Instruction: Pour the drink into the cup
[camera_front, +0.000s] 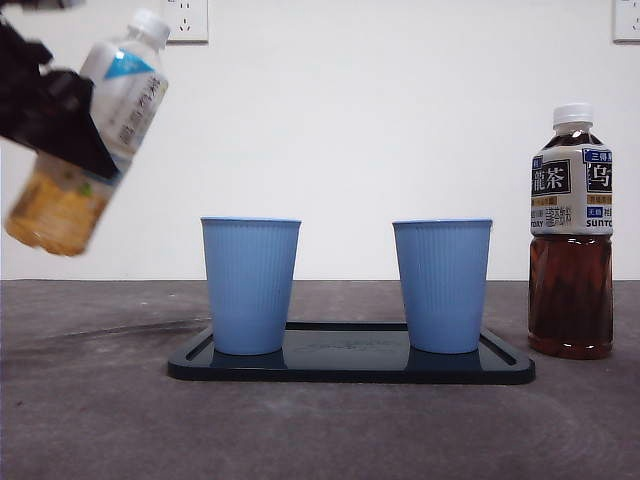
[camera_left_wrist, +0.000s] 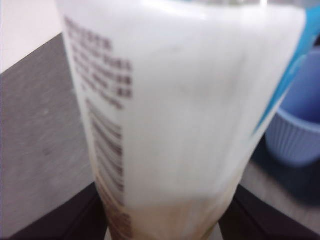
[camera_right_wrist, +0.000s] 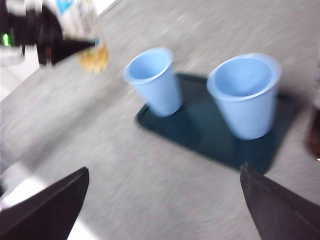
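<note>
My left gripper is shut on a white-labelled bottle of yellow tea with a white cap. It holds the bottle in the air at the far left, tilted with the cap up and slightly to the right. The bottle's label fills the left wrist view. Two empty blue cups, one on the left and one on the right, stand on a dark tray. They also show in the right wrist view: the left cup and the right cup. My right gripper is open, above the table in front of the tray.
A capped bottle of dark oolong tea stands upright on the table, to the right of the tray. A white wall with sockets is behind. The grey table top stretches in front of the tray.
</note>
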